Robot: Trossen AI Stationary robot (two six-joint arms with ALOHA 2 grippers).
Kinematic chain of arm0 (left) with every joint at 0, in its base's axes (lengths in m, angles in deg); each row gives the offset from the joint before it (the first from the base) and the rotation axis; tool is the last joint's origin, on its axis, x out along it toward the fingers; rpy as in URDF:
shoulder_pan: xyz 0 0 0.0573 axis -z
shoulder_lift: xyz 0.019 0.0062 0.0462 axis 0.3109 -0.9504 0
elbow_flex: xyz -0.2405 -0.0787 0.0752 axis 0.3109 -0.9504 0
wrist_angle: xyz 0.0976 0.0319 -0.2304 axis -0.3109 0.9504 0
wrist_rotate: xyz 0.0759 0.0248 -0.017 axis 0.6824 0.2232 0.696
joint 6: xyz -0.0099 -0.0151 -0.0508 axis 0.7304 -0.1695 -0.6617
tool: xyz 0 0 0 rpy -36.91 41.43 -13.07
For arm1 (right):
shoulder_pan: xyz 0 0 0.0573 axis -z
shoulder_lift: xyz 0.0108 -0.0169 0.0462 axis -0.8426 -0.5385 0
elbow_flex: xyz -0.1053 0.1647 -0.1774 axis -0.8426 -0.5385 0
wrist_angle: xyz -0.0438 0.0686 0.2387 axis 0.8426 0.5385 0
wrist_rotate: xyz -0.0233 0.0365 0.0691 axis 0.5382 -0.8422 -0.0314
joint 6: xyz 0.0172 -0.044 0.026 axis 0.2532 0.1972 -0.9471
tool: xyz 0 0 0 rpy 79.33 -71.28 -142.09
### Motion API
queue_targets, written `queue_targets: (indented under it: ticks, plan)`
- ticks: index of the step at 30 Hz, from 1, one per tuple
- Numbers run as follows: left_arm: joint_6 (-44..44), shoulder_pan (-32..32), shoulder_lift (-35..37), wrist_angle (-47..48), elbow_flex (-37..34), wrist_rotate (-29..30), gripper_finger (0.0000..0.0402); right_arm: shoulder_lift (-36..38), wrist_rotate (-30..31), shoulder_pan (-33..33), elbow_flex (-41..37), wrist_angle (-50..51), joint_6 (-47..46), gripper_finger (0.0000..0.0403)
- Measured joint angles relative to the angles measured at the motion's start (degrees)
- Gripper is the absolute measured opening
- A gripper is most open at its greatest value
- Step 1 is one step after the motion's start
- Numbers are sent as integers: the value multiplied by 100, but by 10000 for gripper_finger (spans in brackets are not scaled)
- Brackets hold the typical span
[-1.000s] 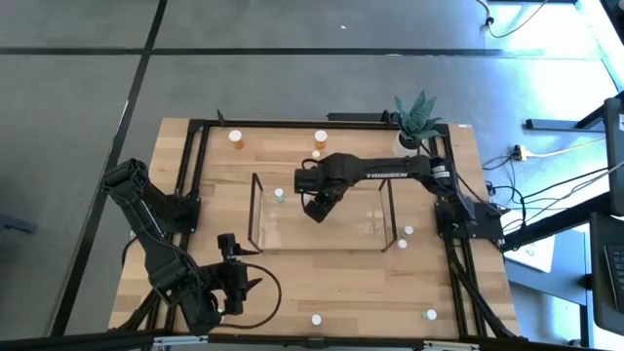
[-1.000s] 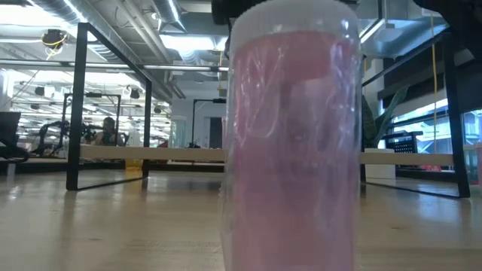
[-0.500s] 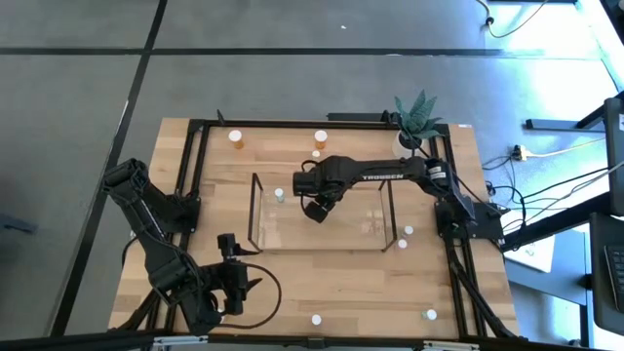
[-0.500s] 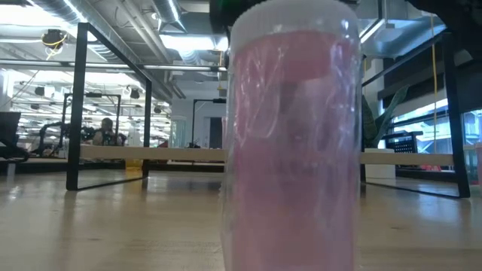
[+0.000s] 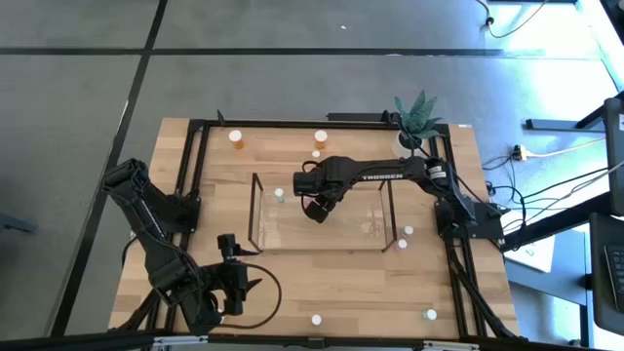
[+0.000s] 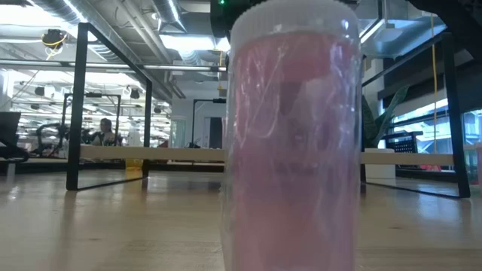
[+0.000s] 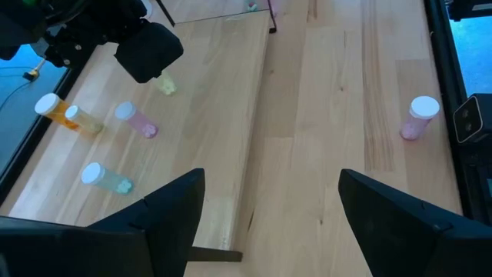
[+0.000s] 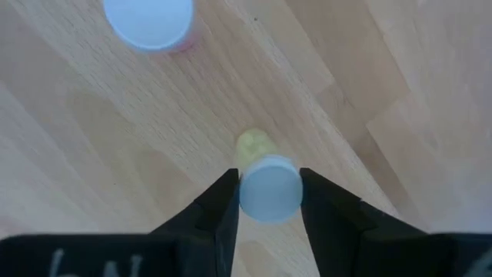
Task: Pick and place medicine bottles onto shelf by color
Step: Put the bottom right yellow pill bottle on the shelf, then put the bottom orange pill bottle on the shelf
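One greenish bottle is gripped by the right gripper over the clear shelf; the left gripper waits, fingers open, above the counter.

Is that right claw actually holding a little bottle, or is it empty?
Holding one: the right tool has its fingers closed against a yellowish white-capped bottle.

Wooden plank table with a black rail frame, standing on a grey floor crossed by dark seams. A potted plant sits at one far corner. Beyond the table, an open hall with ceiling pipes, strip lights and a seated person.
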Motion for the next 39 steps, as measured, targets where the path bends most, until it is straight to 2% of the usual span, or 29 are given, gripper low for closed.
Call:
queue_targets:
  ticks: [17, 32, 39]
  plan:
    - [0, 0, -2, -2, 0, -2, 293, 0, -87, 0, -8, -34, 31, 144]
    - [0, 2, 0, 0, 0, -2, 293, -7, -95, 2, -20, -48, 160, 232]
    - [0, 2, -2, -2, 0, -1, 293, -7, -84, 37, 112, 200, 144, 241]
